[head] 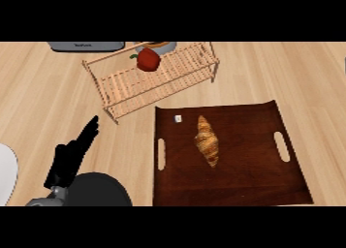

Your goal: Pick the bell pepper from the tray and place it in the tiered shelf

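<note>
**Bell pepper sits on the tiered shelf; tray holds only the croissant**

You see the red bell pepper [148,60] resting on the top slats of the wooden tiered shelf [175,72], near the shelf's far end, which stands toward the counter's far edge. No hand touches it.

The dark brown tray [254,179] lies on the counter [32,87] just beside the shelf, on its near side, reaching down to the counter's near edge. A croissant [208,140] lies lengthwise near the tray's middle, and a small white tag [178,118] sits close to the tray's far left corner.

Your left hand [71,157] shows at the counter's near left, well apart from the shelf and left of the tray. Its fingers are stretched out straight, pointing toward the shelf, and it holds nothing. Of your right hand, only a dark sliver at the view's right edge may belong to it; you cannot tell.

A grey appliance [86,46] stands at the counter's far edge, behind the shelf's left end. A white plate [0,174] is cut by the near left edge.
</note>
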Robot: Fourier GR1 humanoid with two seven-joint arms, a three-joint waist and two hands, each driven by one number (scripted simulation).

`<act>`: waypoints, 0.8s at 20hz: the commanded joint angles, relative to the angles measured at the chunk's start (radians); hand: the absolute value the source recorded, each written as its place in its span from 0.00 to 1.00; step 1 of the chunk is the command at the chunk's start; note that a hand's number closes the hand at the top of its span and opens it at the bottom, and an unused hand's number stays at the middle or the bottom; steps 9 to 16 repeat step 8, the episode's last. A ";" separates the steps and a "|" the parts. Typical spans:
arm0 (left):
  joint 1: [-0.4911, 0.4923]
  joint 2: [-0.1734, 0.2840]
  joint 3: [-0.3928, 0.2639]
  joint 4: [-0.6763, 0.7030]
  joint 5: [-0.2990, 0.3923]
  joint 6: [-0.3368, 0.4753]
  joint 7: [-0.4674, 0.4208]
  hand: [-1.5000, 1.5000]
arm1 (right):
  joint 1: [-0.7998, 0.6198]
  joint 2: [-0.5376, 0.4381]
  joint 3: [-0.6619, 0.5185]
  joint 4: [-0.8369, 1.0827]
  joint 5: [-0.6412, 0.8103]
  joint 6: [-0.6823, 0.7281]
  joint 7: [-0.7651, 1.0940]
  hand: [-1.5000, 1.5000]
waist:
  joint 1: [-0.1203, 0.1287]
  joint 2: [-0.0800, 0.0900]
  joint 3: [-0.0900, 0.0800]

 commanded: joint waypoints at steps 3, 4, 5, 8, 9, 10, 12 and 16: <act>-0.016 0.007 0.004 -0.038 -0.002 -0.010 0.039 0.50 | 0.092 -0.090 0.035 -0.035 -0.046 0.157 -0.046 0.00 | 0.005 0.002 0.000; 0.032 0.030 0.013 -0.018 0.009 -0.045 -0.005 0.50 | 0.100 -0.093 0.041 -0.068 -0.063 0.176 -0.023 0.00 | 0.004 0.000 0.000; -0.028 -0.003 0.009 0.081 -0.016 -0.014 -0.058 0.50 | 0.074 -0.125 0.043 -0.029 -0.063 0.182 -0.017 0.00 | 0.005 0.004 -0.001; 0.011 -0.018 -0.008 -0.021 -0.009 -0.010 0.007 0.50 | 0.170 -0.124 0.066 -0.096 -0.071 0.209 -0.009 0.00 | -0.003 -0.002 -0.001; 0.011 -0.018 -0.008 -0.021 -0.009 -0.010 0.007 0.50 | 0.170 -0.124 0.066 -0.096 -0.071 0.209 -0.009 0.00 | -0.003 -0.002 -0.001; 0.011 -0.018 -0.008 -0.021 -0.009 -0.010 0.007 0.50 | 0.170 -0.124 0.066 -0.096 -0.071 0.209 -0.009 0.00 | -0.003 -0.002 -0.001; 0.011 -0.018 -0.008 -0.021 -0.009 -0.010 0.007 0.50 | 0.170 -0.124 0.066 -0.096 -0.071 0.209 -0.009 0.00 | -0.003 -0.002 -0.001; 0.011 -0.018 -0.008 -0.021 -0.009 -0.010 0.007 0.50 | 0.170 -0.124 0.066 -0.096 -0.071 0.209 -0.009 0.00 | -0.003 -0.002 -0.001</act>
